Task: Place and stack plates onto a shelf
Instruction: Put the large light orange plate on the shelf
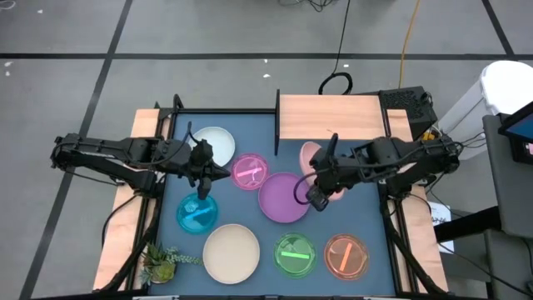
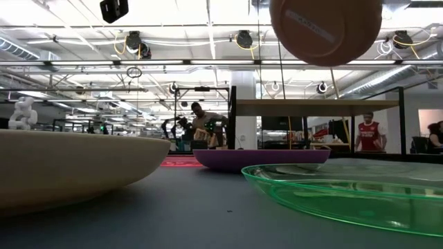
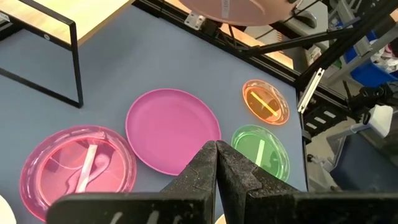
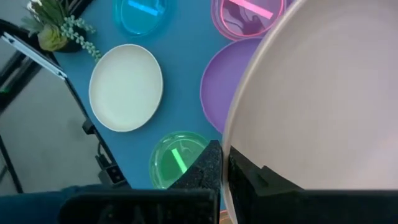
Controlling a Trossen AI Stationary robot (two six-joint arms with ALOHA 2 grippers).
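Note:
My right gripper (image 1: pixel 316 197) is shut on the salmon pink plate (image 1: pixel 309 153), which is up in the air above the purple plate (image 1: pixel 281 200); the low view shows its underside (image 2: pixel 325 28). My left gripper (image 3: pixel 216 157) is shut and empty, hovering between the white-blue plate (image 1: pixel 215 143) and the teal plate (image 1: pixel 197 213). The pink (image 1: pixel 250 171), green (image 1: pixel 296 255) and orange (image 1: pixel 346 256) translucent plates and the cream plate (image 1: pixel 231 254) lie flat on the blue mat. The shelf (image 1: pixel 329 117), with its black upright (image 1: pixel 276 112), stands at the far edge. My right gripper pinches the salmon pink plate by its rim (image 4: pixel 229 155), one finger on the inner face and one on the underside. The plate is lifted clear of the table and steeply tilted, its underside turned toward the table's near edge.
A small potted plant (image 1: pixel 162 262) sits at the near left corner. Wooden side rails (image 1: pixel 125 217) run along both sides of the mat. People stand in the room beyond the far edge (image 2: pixel 367 135).

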